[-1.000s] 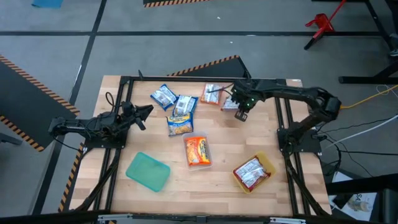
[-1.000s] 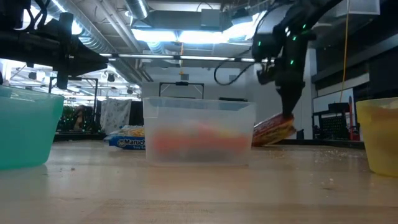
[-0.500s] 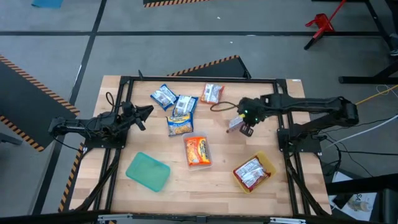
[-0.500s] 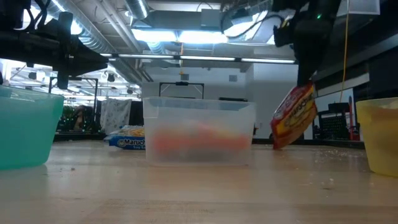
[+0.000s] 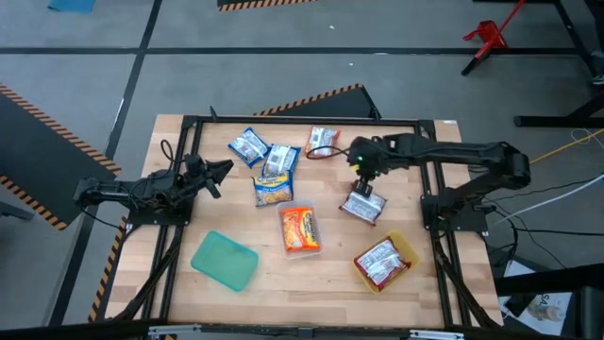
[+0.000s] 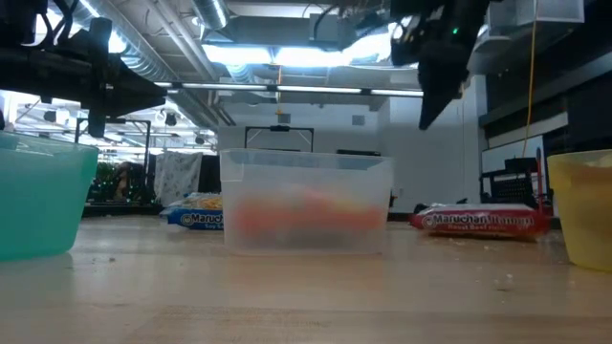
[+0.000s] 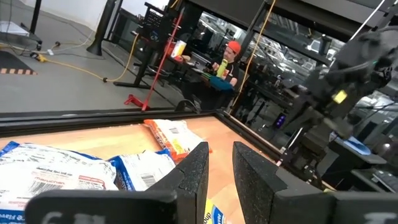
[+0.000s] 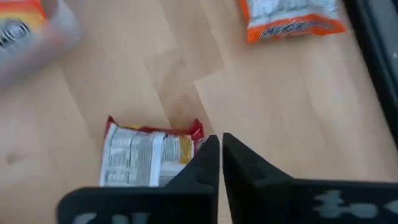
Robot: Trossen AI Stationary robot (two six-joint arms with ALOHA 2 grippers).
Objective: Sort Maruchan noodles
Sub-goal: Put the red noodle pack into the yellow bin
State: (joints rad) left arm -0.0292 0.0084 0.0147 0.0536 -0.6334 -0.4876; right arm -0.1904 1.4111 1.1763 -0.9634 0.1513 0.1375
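One red packet (image 6: 481, 221) reads "Maruchan", flat on table (image 6: 306, 296).

Red/silver packet (image 5: 362, 206) w/ white label; orange packet (image 5: 300, 229) in clear tray; blue-white packets (image 5: 249, 146); teal tray (image 5: 225, 261); yellow tray (image 5: 408, 251); light wood table (image 5: 283, 283).

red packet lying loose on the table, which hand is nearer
Right. The right hand hangs well above the red packet; the left hand waits across the table, beyond the blue packets.

Industrial lab: ceiling ducts (image 6: 153, 57), hazard-striped floor (image 5: 302, 102).
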